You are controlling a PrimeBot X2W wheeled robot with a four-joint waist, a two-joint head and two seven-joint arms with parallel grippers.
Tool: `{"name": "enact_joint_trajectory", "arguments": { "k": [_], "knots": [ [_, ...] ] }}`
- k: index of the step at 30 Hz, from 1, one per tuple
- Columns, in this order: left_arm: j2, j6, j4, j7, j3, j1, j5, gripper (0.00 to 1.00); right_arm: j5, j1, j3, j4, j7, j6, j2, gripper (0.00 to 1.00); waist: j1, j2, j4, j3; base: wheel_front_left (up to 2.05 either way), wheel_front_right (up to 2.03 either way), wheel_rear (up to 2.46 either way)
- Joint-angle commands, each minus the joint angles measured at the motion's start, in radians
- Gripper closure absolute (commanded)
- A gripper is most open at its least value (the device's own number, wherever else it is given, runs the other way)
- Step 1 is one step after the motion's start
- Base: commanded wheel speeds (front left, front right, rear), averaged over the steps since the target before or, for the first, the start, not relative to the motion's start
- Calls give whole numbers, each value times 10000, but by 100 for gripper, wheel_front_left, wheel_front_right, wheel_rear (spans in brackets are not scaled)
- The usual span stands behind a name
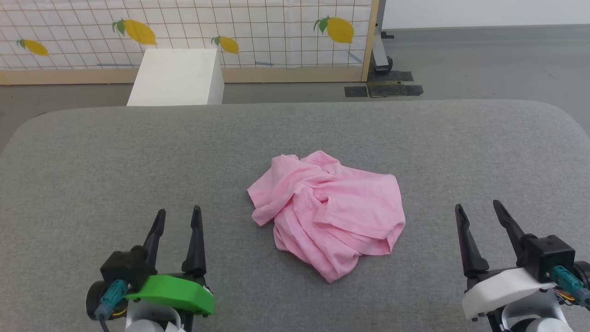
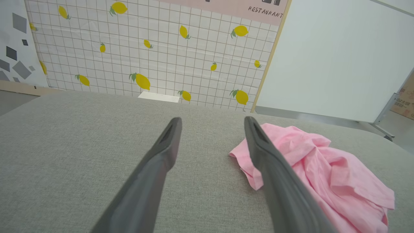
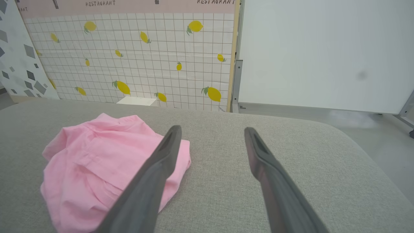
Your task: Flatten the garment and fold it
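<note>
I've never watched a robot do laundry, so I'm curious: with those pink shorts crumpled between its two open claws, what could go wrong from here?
The pink shorts lie in a twisted heap, so a claw might pinch several layers at once and lift the bundle instead of spreading it.
The left claw and right claw stand open, apart from the cloth, on either side; uneven pulls could drag it across the grey surface rather than flatten it.

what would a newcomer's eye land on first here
First the crumpled pink garment, bunched in a heap at the middle of the grey padded surface. Next the left gripper and right gripper, both open and empty, flanking the heap on the near side without touching it. Behind the surface stands a lemon-print grid backdrop.
</note>
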Motion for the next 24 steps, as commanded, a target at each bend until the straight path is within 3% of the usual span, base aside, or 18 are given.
{"name": "enact_joint_trajectory", "arguments": {
  "k": [1, 20, 24],
  "knots": [
    [-107, -95, -105, -37, 160, 191, 173, 0, 103, 139, -16, -28, -1, -15, -8, 0, 0, 0, 8, -14, 0, 0, 0],
    [-592, -736, 82, -37, 907, 227, 719, 0, 229, 219, 40, -16, 14, -15, -8, 0, 0, 0, 45, -17, 0, 0, 0],
    [-632, -779, 110, -37, 960, 206, 771, 0, 137, 25, 496, -59, 61, -15, -8, 0, 0, 0, 56, 28, 0, 0, 0]
  ]
}}
